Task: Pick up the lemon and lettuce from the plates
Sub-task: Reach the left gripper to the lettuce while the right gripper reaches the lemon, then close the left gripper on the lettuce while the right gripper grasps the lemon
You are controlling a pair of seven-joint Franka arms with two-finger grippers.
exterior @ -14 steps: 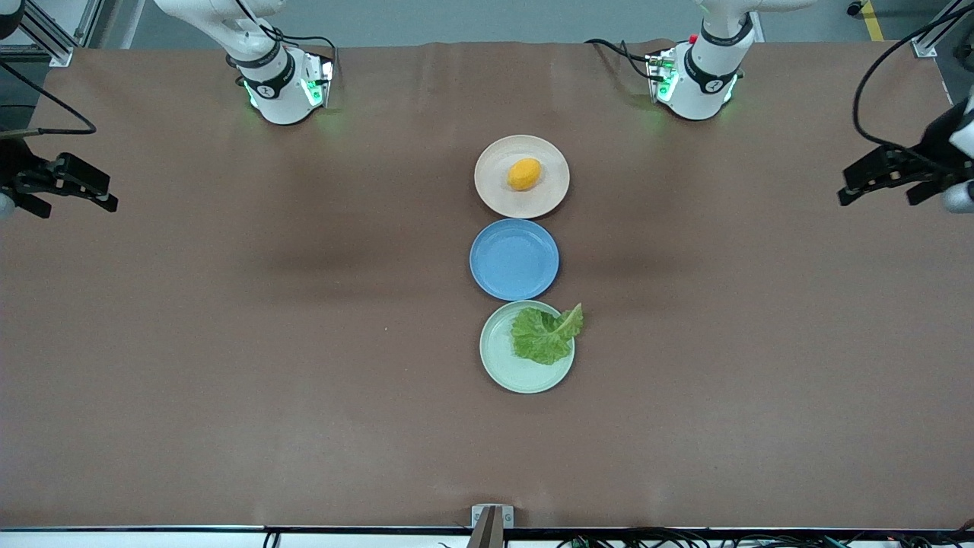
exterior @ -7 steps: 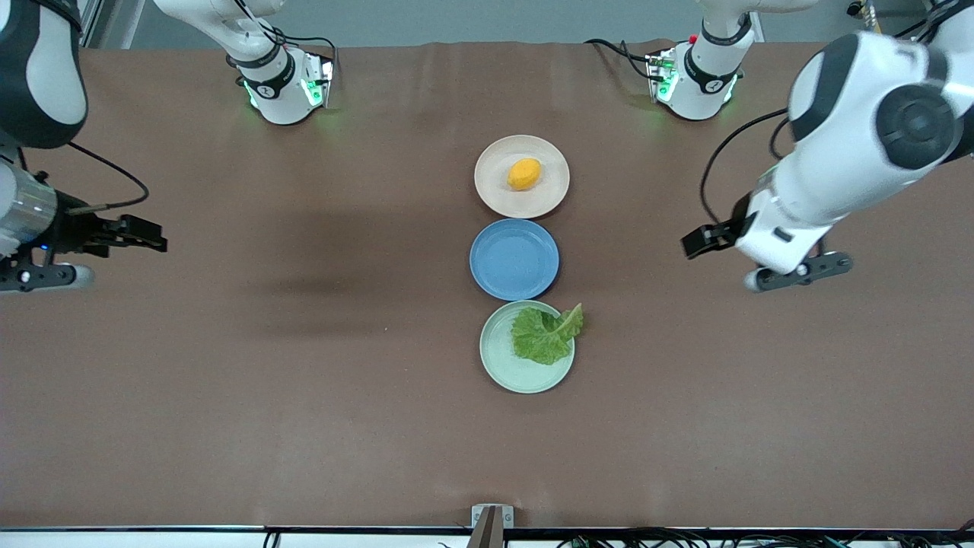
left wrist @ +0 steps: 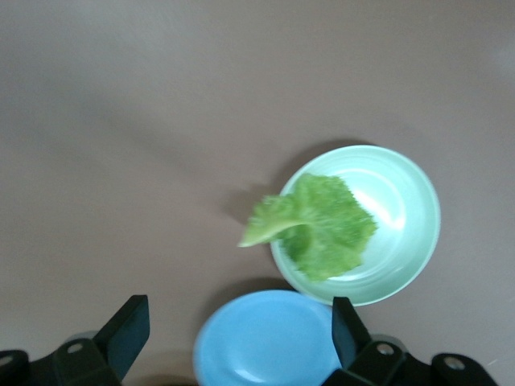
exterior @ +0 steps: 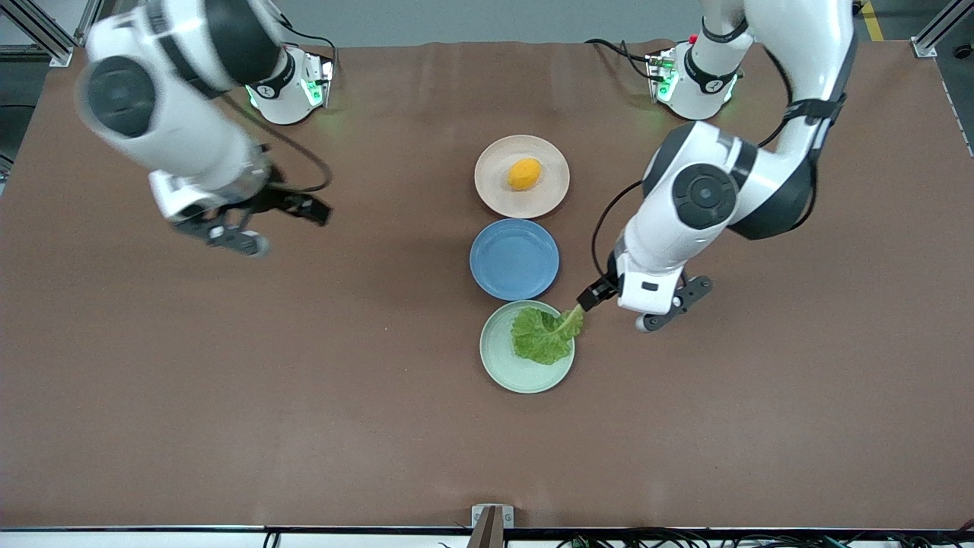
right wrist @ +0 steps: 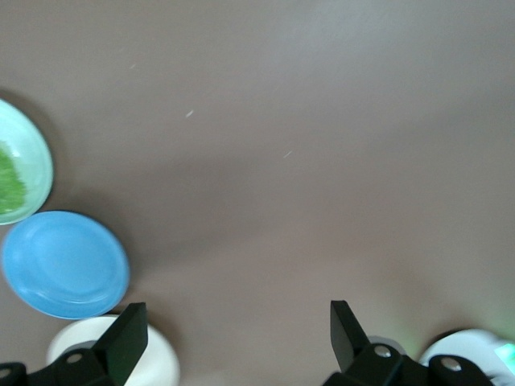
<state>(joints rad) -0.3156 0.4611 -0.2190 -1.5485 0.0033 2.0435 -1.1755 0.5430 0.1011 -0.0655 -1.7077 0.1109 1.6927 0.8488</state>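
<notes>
Lemon [exterior: 524, 173]: small oval orange-yellow fruit, lying on the pale pink-beige plate [exterior: 494, 194], the plate farthest from the front camera in a row of three. No label or writing legible on it.

Lettuce [exterior: 543, 336]: one crinkled green leaf on the pale mint green plate [exterior: 506, 371], the plate nearest the front camera; its paler stem rib overhangs the rim toward the left arm's end of the table.

Blue plate [exterior: 514, 259]: between the two others, nothing on it.

Table [exterior: 304, 380]: covered in plain brown; no readable text anywhere on plates, cover or arms.

Left gripper [left wrist: 240, 342]: up in the air, over the table just beside the mint plate and the lettuce stem; fingers spread wide, nothing between them, touching nothing. In the front view its fingertip shows close by the stem tip.

Right gripper [right wrist: 238, 341]: up in the air over bare table toward the right arm's end, well apart from the plates; fingers spread wide, holding nothing
</notes>
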